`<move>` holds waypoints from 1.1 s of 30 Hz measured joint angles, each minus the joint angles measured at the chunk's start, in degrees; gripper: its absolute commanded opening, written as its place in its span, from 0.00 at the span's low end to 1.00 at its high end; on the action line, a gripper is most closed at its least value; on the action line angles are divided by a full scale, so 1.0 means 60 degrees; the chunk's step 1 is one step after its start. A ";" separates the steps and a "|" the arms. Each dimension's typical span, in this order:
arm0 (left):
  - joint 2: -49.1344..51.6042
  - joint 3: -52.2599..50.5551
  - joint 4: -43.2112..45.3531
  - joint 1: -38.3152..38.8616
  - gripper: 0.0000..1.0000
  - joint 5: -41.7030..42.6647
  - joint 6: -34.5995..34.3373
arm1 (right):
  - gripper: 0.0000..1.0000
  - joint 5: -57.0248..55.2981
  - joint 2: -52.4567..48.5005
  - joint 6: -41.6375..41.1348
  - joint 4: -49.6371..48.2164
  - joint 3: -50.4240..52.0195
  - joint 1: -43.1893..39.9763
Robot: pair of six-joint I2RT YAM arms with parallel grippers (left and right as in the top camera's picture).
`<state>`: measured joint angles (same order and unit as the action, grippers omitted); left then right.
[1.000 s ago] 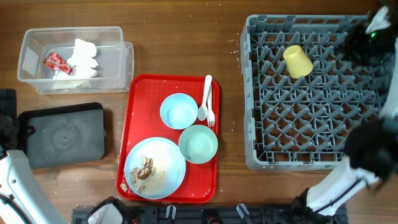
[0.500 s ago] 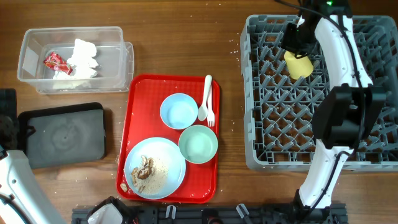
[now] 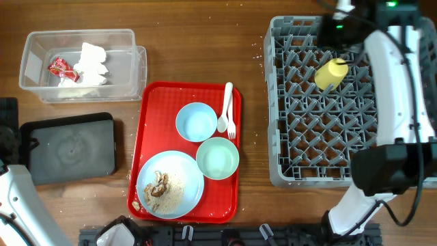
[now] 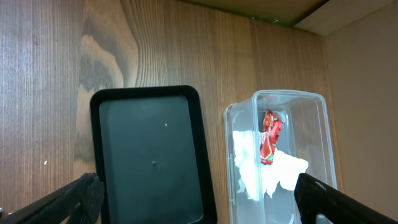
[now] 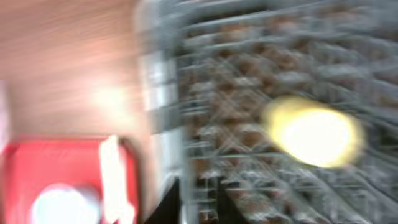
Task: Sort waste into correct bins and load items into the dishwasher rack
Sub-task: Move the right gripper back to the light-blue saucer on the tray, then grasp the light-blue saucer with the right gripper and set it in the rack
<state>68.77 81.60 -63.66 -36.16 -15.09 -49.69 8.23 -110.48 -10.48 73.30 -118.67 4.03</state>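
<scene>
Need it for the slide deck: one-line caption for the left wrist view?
Left pincer open above the black tray and the clear tub holding napkin and red wrapper.

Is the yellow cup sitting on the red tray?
No, the yellow cup lies inside the grey rack, well apart from the red tray.

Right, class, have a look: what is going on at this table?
The right claw hangs over the grey rack, where the yellow cup already lies. The napkin and red wrapper are in the clear tub. Two bowls, the plate with scraps, fork and spoon wait on the red tray. The left claw is open above the black tray.
</scene>
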 measured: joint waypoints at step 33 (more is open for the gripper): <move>0.0000 0.0000 0.0000 0.0000 1.00 0.0000 0.0000 | 0.04 -0.1308 -0.4386 -0.1326 -0.1293 -0.0233 0.8422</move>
<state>68.77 81.60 -63.66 -36.16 -15.09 -49.69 0.38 -136.79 -18.44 65.54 -120.07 54.57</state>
